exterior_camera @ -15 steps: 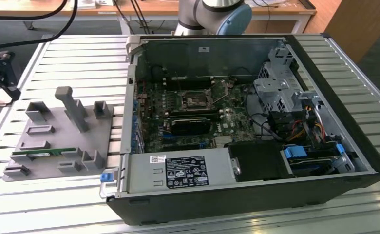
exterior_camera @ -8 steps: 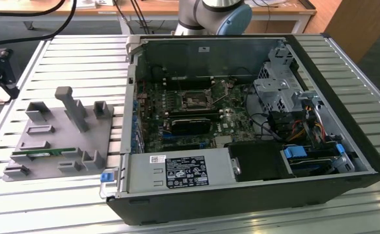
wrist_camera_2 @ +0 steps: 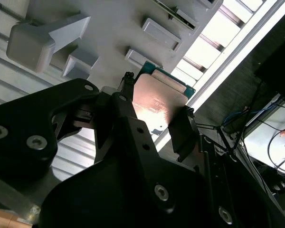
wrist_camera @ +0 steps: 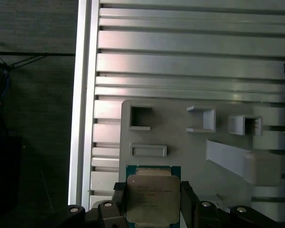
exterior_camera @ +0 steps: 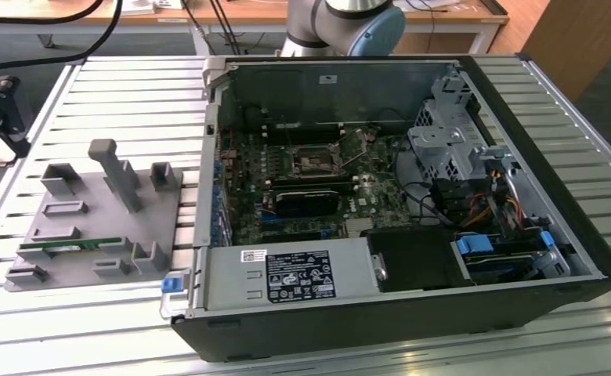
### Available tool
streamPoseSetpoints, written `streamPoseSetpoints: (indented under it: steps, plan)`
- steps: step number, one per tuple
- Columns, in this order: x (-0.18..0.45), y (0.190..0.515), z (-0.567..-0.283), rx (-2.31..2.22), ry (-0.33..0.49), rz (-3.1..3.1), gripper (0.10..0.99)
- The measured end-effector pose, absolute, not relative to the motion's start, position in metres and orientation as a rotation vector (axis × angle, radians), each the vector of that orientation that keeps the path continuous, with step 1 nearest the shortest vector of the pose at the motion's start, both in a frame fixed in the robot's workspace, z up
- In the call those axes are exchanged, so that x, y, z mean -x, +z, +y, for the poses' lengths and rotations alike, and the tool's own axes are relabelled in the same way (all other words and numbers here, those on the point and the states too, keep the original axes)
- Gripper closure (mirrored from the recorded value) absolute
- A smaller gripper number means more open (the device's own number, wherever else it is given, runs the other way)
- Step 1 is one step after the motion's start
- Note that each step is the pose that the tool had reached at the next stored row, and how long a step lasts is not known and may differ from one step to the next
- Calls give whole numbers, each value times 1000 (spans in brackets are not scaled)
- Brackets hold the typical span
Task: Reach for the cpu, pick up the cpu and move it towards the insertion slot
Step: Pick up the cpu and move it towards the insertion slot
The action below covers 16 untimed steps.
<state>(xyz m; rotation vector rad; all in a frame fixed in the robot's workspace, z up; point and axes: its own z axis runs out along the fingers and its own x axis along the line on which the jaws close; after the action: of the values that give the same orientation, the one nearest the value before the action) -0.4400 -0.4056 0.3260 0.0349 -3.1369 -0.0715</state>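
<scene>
Slatted metal table below, carrying a grey fixture tray on the exterior view's left and an open computer case on that view's right, with the insertion slot on the green board inside. Shows, in both wrist views, the gripper clamped on the cpu by two opposite edges, over the tray

We find faint print on the cpu and the case's black-and-white label, none of it readable.
</scene>
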Motion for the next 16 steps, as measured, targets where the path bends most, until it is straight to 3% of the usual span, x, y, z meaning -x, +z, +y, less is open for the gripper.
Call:
streamPoseSetpoints:
  steps: [16]
  plan:
    - [440,338,-405,-35,-72,-3137,545]
